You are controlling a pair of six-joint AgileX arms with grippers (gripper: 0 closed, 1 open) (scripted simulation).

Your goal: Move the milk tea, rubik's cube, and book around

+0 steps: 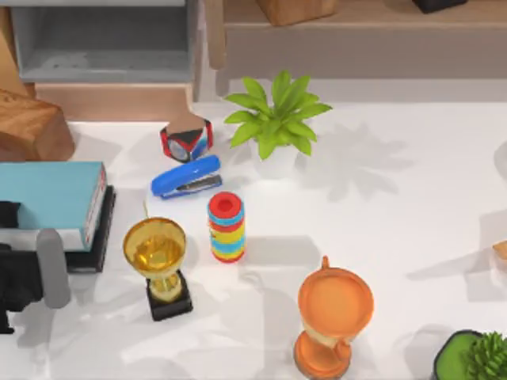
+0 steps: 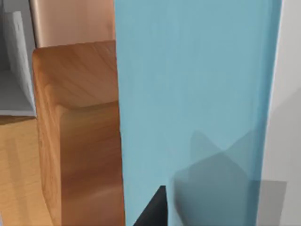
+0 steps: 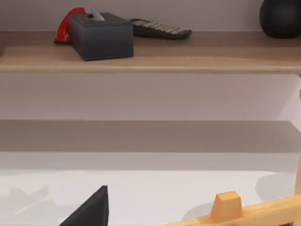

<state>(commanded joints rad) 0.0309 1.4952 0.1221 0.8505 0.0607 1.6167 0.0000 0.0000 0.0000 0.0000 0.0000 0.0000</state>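
Light-blue book (image 1: 49, 194) sat right under my left gripper (image 1: 20, 273) at the table's left edge — couldn't tell if its fingers were apart — wooden block (image 2: 80, 132) just beside it.

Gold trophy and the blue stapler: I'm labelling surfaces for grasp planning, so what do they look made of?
The gold trophy looks like polished metal or glossy gold plastic, with bright reflections, on a matte black base. The blue stapler looks like smooth, slightly shiny plastic over a grey, metal-looking lower part.
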